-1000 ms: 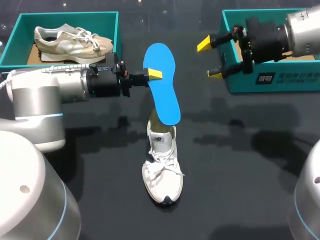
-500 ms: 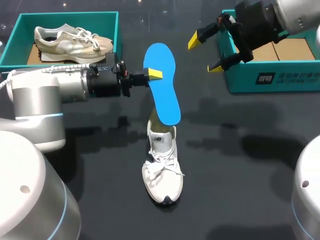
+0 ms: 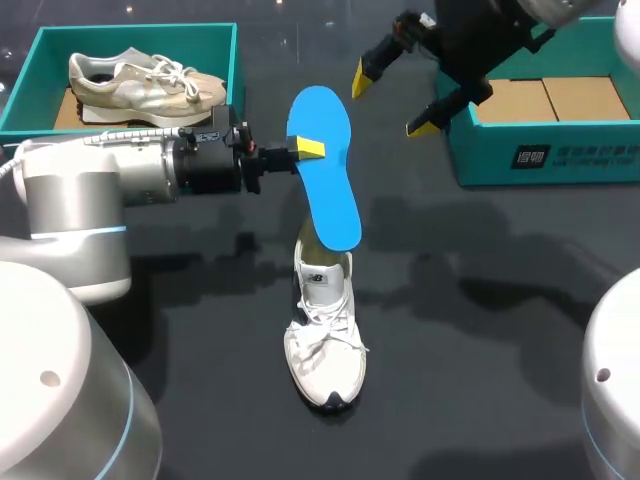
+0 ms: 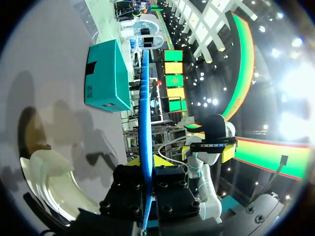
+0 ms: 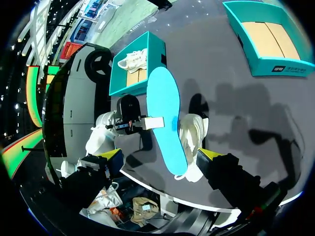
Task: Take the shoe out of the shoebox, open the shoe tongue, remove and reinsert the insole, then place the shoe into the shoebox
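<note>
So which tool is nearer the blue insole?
Left. The left tool is shut on the blue insole at its edge; the right tool hangs open, apart from it, by the right shoebox.

Dark table [image 3: 480, 330], matte. Near its middle, white shoe [image 3: 322, 340], upright on its sole, toe toward the near edge, laces tied. At the far left corner, open teal left box [image 3: 135, 32]. At the far right, open teal right box [image 3: 560, 160], well apart from the shoe.

Silver blue-ringed arms [image 3: 70, 190], black pincers [image 3: 303, 150] tipped yellow.
</note>
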{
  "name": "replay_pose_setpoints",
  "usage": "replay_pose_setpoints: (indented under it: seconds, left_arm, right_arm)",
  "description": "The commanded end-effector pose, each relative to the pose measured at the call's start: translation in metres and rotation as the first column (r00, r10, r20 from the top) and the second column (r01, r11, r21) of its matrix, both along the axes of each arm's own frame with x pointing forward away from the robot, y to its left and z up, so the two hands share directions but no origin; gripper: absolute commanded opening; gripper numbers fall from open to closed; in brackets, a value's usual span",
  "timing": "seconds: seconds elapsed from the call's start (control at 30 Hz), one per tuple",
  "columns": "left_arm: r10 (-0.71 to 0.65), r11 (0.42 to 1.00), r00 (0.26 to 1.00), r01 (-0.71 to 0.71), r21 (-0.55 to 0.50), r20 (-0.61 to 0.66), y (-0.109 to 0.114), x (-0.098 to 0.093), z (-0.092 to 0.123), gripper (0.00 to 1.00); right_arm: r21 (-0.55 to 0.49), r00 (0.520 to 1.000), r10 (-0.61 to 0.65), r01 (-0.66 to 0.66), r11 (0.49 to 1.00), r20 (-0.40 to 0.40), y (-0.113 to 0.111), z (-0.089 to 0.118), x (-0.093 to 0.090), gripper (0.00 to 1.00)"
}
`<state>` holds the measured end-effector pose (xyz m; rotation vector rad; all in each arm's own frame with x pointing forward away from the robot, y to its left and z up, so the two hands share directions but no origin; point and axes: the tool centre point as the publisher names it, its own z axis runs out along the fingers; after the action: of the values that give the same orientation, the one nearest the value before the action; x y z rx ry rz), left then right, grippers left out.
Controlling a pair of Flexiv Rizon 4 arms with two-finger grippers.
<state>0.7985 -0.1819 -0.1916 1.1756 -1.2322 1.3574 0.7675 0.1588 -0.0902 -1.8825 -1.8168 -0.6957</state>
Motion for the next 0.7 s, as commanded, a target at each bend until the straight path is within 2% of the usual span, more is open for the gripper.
replay_pose_setpoints:
  seconds: [0.03, 0.7]
  left_arm:
    - [0.002, 1.000, 1.000, -0.002, 0.000, 0.000, 0.000, -0.001, 0.000, 0.00]
    - [0.002, 1.000, 1.000, -0.002, 0.000, 0.000, 0.000, -0.001, 0.000, 0.00]
  right_arm:
    - [-0.277, 1.000, -0.014, 0.010, 0.961, -0.012, 0.015, 0.003, 0.002, 1.00]
    - [-0.512, 0.999, -0.009, 0.025, 0.858, 0.034, 0.053, 0.005, -0.013, 1.00]
